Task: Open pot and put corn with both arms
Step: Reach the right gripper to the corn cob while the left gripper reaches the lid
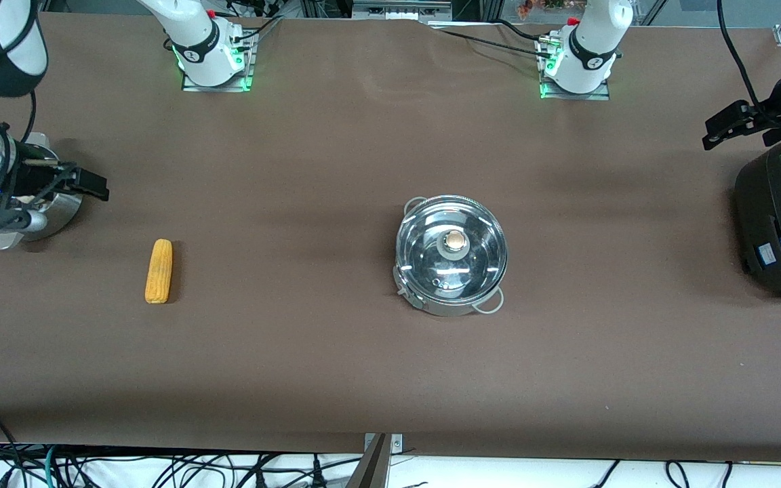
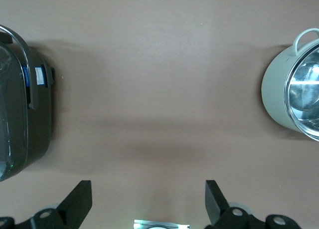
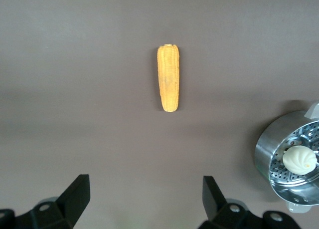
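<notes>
The steel pot (image 1: 450,285) stands mid-table with its glass lid (image 1: 478,254) on and the round knob (image 1: 453,240) on top. Its side also shows in the left wrist view (image 2: 274,89). The yellow-orange corn (image 1: 158,271) lies flat on the table toward the right arm's end, apart from the pot. It shows whole in the right wrist view (image 3: 168,77). My right gripper (image 1: 82,183) (image 3: 144,194) is open and empty, up over the table beside the steamer pot. My left gripper (image 1: 719,130) (image 2: 148,199) is open and empty, up over the table's left arm's end.
A steel steamer pot (image 1: 58,213) (image 3: 271,154) with a white bun (image 3: 299,159) stands at the right arm's end. A black cooker (image 1: 780,217) (image 2: 20,109) stands at the left arm's end. The brown table (image 1: 336,366) lies bare between corn and pot.
</notes>
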Controlling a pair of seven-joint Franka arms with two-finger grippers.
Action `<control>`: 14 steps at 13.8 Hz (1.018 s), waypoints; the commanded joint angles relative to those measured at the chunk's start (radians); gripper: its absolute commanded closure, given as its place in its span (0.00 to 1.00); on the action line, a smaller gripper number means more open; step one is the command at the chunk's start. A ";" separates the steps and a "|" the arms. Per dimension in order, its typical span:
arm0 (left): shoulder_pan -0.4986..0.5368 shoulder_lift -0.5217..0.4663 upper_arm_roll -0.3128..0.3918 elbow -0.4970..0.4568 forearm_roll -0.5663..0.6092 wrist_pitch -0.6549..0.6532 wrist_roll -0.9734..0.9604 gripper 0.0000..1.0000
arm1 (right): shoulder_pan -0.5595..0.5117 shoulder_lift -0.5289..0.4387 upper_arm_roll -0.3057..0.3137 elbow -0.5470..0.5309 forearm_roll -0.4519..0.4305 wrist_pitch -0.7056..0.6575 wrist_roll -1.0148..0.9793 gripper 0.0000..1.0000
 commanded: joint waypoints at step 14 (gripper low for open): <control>-0.017 0.125 -0.004 0.099 -0.039 -0.014 0.020 0.00 | -0.056 0.450 0.005 -0.106 0.062 0.621 -0.092 0.00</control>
